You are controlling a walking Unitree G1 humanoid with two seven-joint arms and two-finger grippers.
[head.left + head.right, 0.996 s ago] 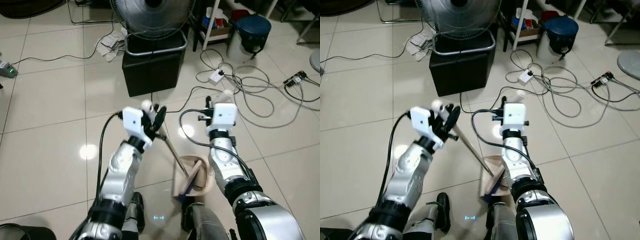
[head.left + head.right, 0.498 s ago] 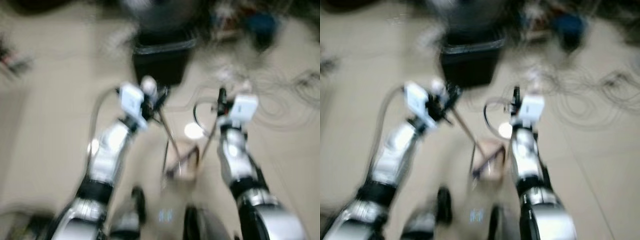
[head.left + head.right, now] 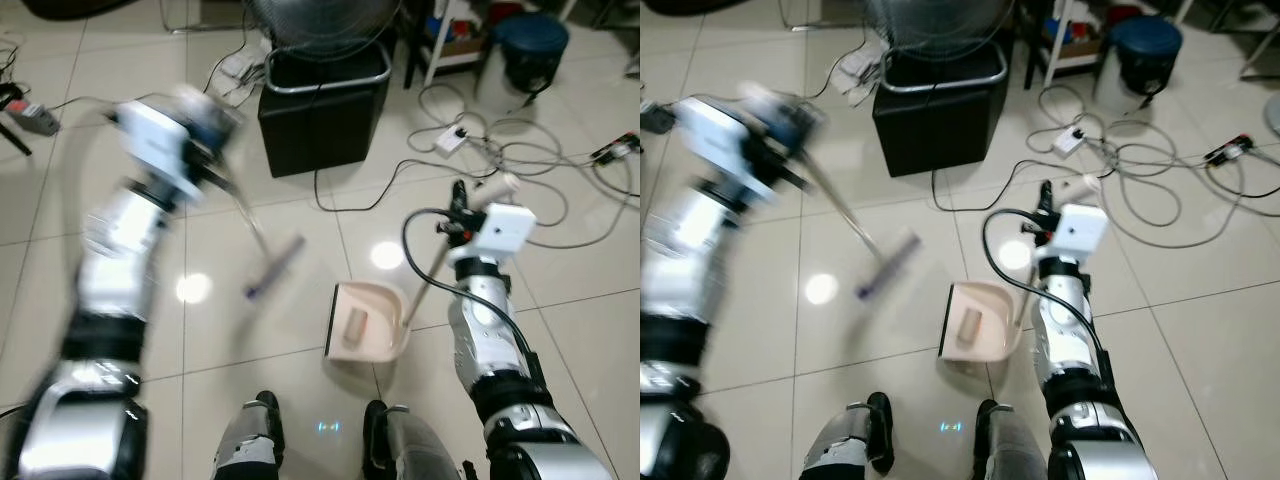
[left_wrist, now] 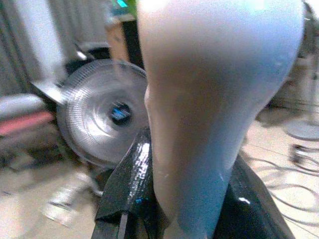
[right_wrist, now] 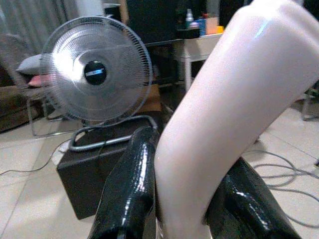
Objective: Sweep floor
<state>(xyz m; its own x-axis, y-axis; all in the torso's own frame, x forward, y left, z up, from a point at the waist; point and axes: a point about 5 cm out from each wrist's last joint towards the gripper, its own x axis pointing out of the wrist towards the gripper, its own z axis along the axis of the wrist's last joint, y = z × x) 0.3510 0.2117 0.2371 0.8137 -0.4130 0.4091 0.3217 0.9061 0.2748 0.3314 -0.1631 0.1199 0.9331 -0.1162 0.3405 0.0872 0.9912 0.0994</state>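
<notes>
Underfoot, a pale tiled floor (image 3: 560, 330) fills most of the head views, with glare spots on the tiles. At the far side a black box (image 3: 322, 118) with a chrome rail stands under a pedestal fan (image 5: 95, 69), just beside a white shelf leg and a dark blue bin (image 3: 530, 48). Grey and black cables (image 3: 520, 170) loop over the tiles to the right of the box, around a white power strip (image 3: 455, 135). Left arm is raised out to the left and motion-blurred; the left gripper (image 3: 205, 150) is closed on the pale handle tip of the broom (image 3: 262, 270), and the left wrist view shows the black fingers (image 4: 127, 184) clamped on either side of that handle. Broom shaft slants down to the right, with the blurred head near the floor, left of the dustpan and apart from it. The pink dustpan (image 3: 367, 322) rests on the tiles just ahead of the robot's feet, a small tan cylinder (image 3: 355, 322) lying inside it. Right gripper (image 3: 462, 205) is closed on the dustpan's long pale handle (image 5: 229, 114), which rises steeply from the pan; fingers press both sides.
</notes>
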